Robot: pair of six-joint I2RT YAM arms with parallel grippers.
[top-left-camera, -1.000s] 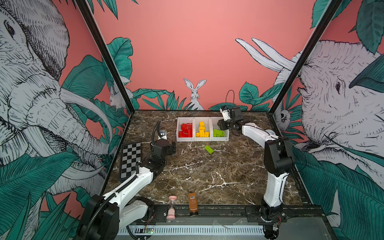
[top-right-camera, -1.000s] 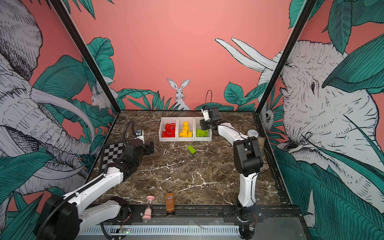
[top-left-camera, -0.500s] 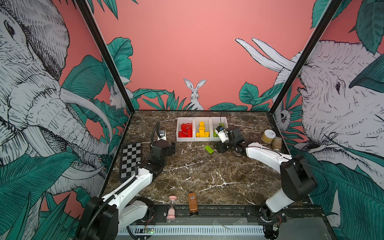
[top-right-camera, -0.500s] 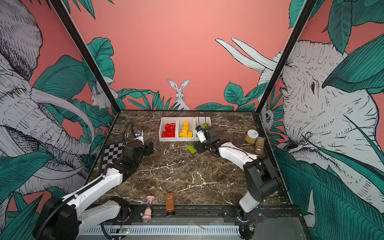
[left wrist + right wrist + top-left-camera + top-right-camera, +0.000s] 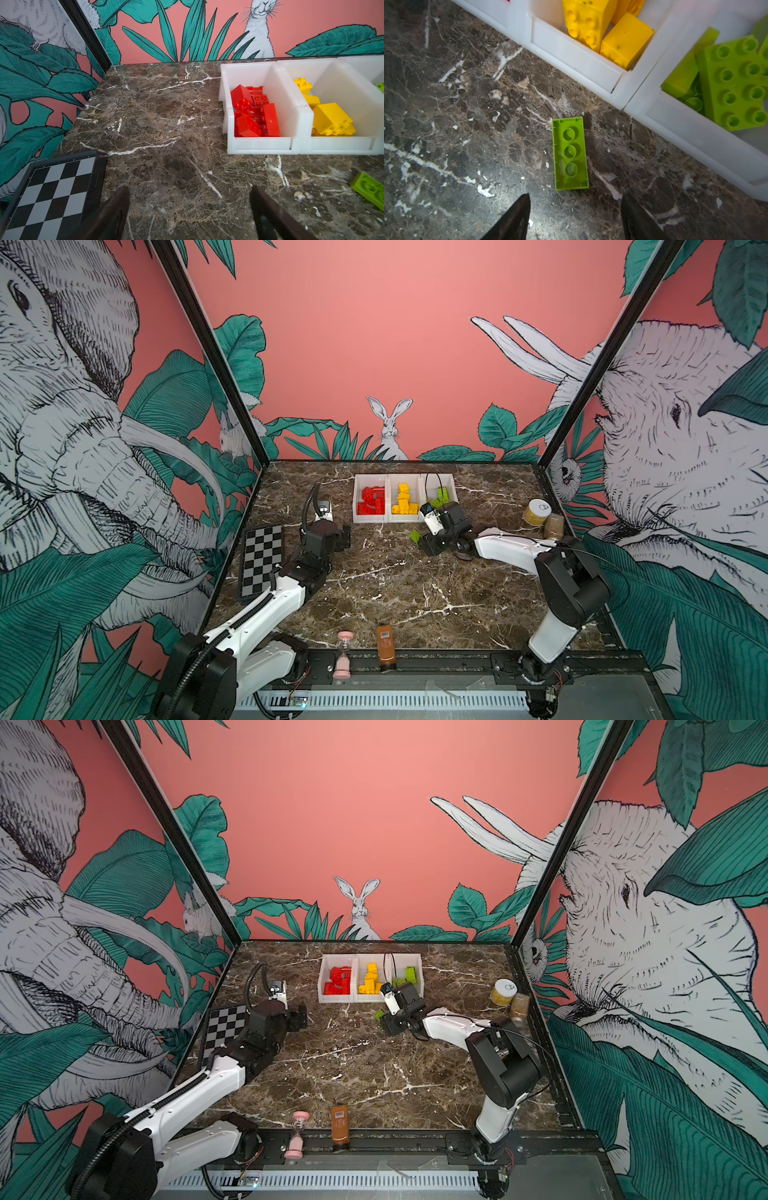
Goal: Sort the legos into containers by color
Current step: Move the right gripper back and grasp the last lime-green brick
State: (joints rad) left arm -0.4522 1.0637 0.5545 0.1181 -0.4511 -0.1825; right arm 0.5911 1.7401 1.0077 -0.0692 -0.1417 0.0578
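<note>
Where the loose green brick [image 5: 570, 153] lies: on the bench [image 5: 395, 585], just in front of the containers [image 5: 370, 519], hollow side up; unmoved.
Right pincer [image 5: 575, 199]: jaws apart, empty, low over the bench with the brick just ahead, untouched; a second ago it hung above the containers' green end.
Left pincer [image 5: 189, 188]: jaws wide apart, empty, off the containers' red end; unchanged.
Red legos [image 5: 254, 112]: end container.
Yellow legos [image 5: 330, 122]: middle container.
Green legos [image 5: 735, 83]: other end container.
</note>
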